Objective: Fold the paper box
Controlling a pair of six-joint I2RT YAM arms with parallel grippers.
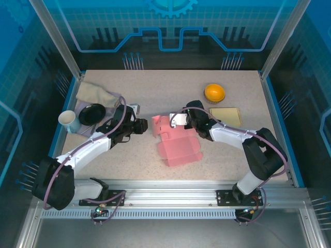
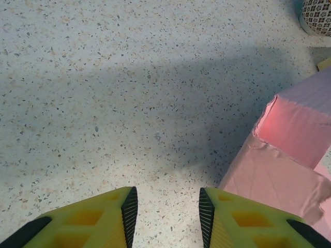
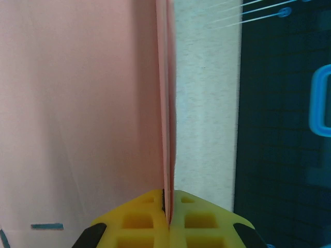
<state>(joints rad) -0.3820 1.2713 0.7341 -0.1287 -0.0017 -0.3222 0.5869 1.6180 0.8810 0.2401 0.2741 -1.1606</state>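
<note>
The pink paper box [image 1: 178, 147] is found half-folded near the middle of the bench [image 1: 155, 88]. The right pincer [image 3: 169, 206] is closed tight on 1 of its flaps [image 3: 166, 103]. The left pincer [image 2: 168, 212] is held partly open, empty, just beside the box.

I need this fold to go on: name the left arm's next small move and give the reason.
Probably ease the left gripper toward the pink paper box and take its near wall. Its jaws stand open over bare table, the box just beside them, while the right gripper is shut on a thin panel of the box; a second hold seems needed.
</note>
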